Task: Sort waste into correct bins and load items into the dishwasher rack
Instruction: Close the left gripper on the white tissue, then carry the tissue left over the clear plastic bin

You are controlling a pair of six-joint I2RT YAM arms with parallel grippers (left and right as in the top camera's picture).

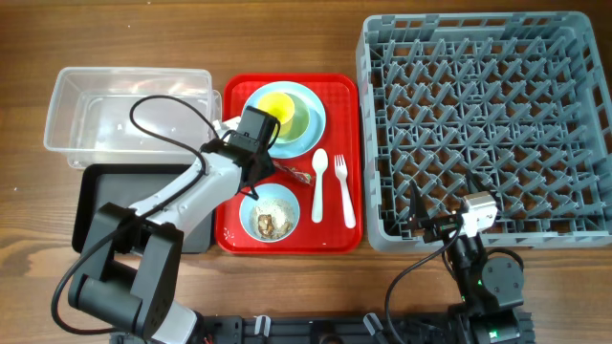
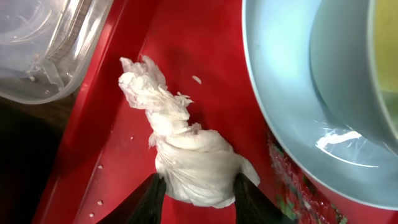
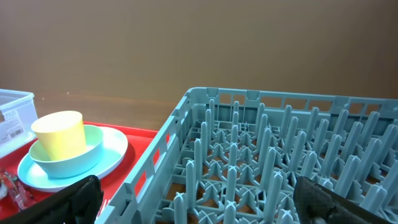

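A crumpled white tissue (image 2: 186, 155) lies on the red tray (image 2: 205, 50), just left of the light blue plate (image 2: 280, 81). My left gripper (image 2: 199, 199) is part open around its lower end, one black finger on each side. From overhead the left gripper (image 1: 251, 134) hangs over the tray's left part and hides the tissue. The plate (image 1: 298, 143) carries a pale green bowl (image 1: 300, 117) and a yellow cup (image 1: 276, 105). My right gripper (image 3: 205, 205) stands wide open and empty over the near left part of the dishwasher rack (image 3: 186, 106).
A small blue bowl (image 1: 269, 212) holds brown food scraps (image 1: 268, 224). A white spoon (image 1: 319, 182) and fork (image 1: 344, 191) lie on the red tray (image 1: 335, 86), a printed wrapper (image 1: 298, 176) beside them. The clear tub (image 1: 57, 115) and black tray (image 1: 96, 191) sit left.
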